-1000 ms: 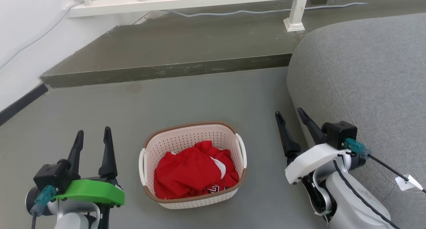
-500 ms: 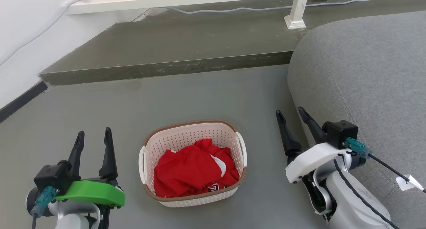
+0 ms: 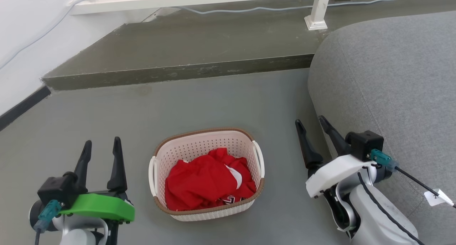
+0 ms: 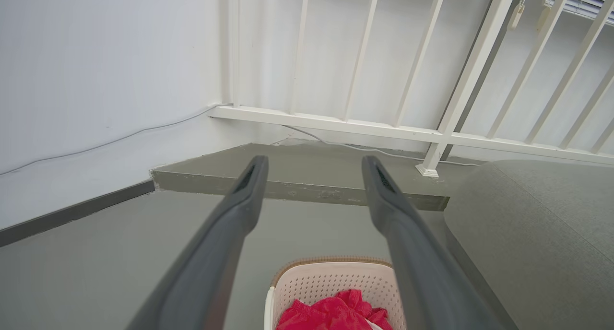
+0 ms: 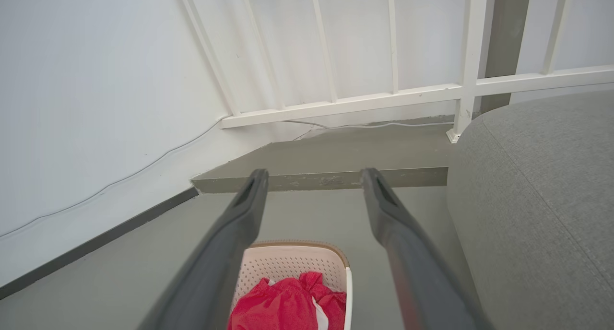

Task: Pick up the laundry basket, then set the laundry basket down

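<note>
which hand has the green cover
The left hand: a bright green cover sits behind its fingers, while the right hand has a white one.

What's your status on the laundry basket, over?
Left gripper and right gripper open, empty. Laundry basket on floor between them, red garment inside. Sofa close beside right gripper.

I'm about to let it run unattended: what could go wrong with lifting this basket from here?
1. The left gripper and right gripper stand open, apart from the basket. Its side handles are thin loops; if one grip misses, the basket may tip and spill the red clothes.
2. The right gripper sits close to the grey sofa; a wide swing could brush it.
</note>
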Controlling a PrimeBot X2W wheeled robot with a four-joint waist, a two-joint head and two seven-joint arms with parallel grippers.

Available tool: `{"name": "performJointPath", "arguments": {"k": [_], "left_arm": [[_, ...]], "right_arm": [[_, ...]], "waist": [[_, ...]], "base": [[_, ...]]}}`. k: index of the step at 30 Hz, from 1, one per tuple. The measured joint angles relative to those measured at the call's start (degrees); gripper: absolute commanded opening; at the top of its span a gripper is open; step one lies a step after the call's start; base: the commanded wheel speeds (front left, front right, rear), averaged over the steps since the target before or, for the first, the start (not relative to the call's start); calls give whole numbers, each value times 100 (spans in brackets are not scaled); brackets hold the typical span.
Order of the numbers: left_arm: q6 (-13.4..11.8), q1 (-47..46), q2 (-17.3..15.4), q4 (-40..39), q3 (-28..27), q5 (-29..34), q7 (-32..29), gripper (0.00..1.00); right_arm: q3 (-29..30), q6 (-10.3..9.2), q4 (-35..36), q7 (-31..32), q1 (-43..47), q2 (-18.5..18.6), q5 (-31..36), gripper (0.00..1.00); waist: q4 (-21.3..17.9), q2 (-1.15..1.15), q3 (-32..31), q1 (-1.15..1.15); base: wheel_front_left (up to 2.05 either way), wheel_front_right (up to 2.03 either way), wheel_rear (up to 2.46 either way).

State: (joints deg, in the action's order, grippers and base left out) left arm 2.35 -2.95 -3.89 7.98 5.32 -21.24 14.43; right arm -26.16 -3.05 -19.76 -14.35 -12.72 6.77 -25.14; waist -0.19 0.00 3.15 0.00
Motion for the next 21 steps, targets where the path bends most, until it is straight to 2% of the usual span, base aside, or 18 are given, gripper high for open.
{"name": "performJointPath", "arguments": {"k": [9,21], "left_arm": [[21,119,105,347,41,-90,-79,0],[68,116,107,461,-124,-1058,-378,0]], "right_arm": [[18,5,-245,12,367,-38,-85,0],[368,115,-138,220,380,-91,-1020,0]], "waist": [[-1,0,-4,0],[1,0,-47,0]], "base": [[0,0,0],[0,0,0]]}}
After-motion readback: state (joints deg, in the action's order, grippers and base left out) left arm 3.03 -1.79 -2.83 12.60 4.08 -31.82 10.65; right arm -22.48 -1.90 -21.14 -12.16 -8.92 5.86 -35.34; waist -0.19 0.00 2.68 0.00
